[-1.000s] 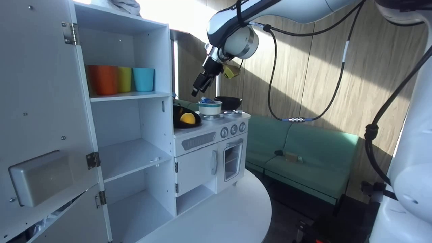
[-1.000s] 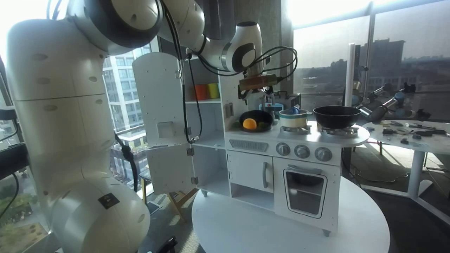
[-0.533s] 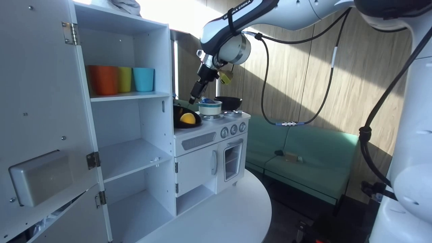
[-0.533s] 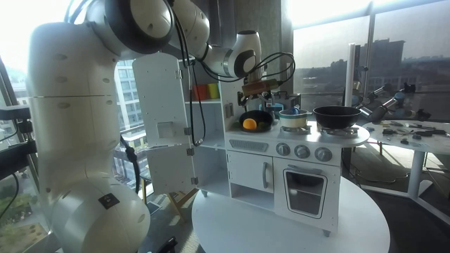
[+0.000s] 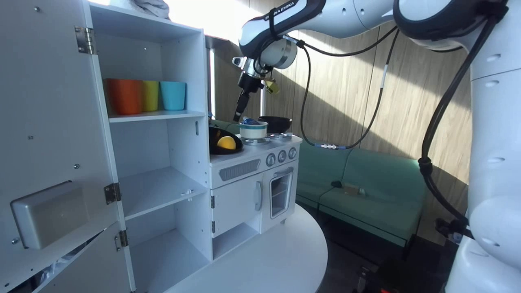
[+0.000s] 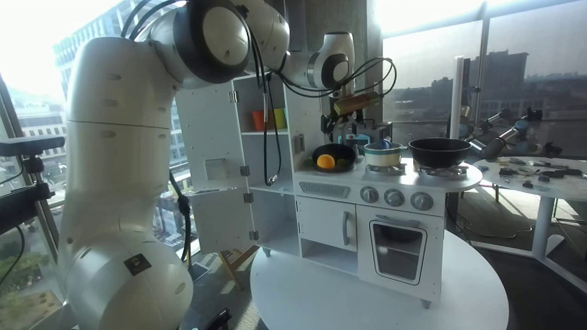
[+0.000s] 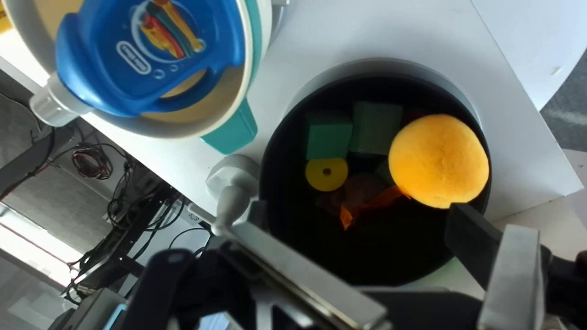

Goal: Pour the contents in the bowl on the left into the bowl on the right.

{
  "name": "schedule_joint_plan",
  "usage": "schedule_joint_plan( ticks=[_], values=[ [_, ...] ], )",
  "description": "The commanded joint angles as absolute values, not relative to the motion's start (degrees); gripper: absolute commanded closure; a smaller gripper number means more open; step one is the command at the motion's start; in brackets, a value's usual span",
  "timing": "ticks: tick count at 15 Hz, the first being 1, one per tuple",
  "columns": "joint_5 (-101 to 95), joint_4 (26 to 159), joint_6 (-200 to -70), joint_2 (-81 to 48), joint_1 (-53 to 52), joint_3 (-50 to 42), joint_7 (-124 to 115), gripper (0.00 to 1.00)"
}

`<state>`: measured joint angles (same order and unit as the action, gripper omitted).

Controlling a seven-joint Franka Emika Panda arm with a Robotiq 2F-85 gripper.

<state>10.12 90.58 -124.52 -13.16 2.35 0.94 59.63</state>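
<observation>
The left black bowl (image 6: 343,150) stands at the left of the toy stove top and also shows in the wrist view (image 7: 367,250). It holds an orange ball (image 7: 438,160), green blocks (image 7: 328,137), a yellow round piece (image 7: 326,174) and dim orange-red pieces. The right black bowl (image 6: 439,153) stands on the right burner and shows behind the pot in an exterior view (image 5: 276,123). My gripper (image 7: 362,211) is open and empty, pointing down above the left bowl. Its fingertips lie toward opposite sides of that bowl in the wrist view. The right bowl's inside is hidden.
A white and teal pot (image 6: 383,158) with a blue bottle (image 7: 165,59) in it stands between the two bowls. A grey faucet (image 7: 234,183) is close beside the left bowl. A tall white cabinet (image 5: 183,142) with cups (image 5: 173,95) rises at the left.
My gripper has come down toward the left bowl, then shifted slightly toward the pot, and has turned. The arm's links have swung along with it. The bowls and pot have not moved.
</observation>
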Motion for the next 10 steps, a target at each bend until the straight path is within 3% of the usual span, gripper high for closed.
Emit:
schedule_joint_plan(
  ticks=[1,10],
  values=[
    [11.9,81.9,-121.3,-19.1,5.4,1.9,67.4,0.0],
    [14.2,74.3,-125.9,-27.0,7.3,5.3,73.1,0.0]
  ],
)
